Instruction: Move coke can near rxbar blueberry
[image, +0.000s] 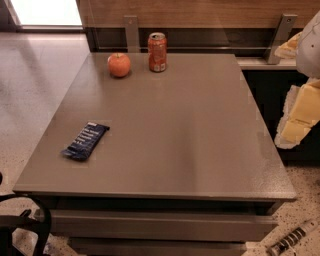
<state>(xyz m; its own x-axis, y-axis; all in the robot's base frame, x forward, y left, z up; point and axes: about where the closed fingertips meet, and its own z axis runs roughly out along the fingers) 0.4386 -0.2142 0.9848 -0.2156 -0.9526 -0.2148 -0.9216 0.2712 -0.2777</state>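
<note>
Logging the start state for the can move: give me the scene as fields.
can: upright, far edge of table, just right of apple
apple: far edge, apart from can
snack bar: flat, near-left area, far from can
gripper: right edge of view, past table's side, away from all items
task: not done

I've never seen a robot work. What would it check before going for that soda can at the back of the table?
1. Coke can stands upright at the far edge of the table: ok.
2. Rxbar blueberry lies flat near the left front, unobstructed: ok.
3. Free table surface beside the bar: ok.
4. Apple sits left of the can, not touching: ok.
5. Gripper at the can: not ok; it hangs off the table's right side.
</note>
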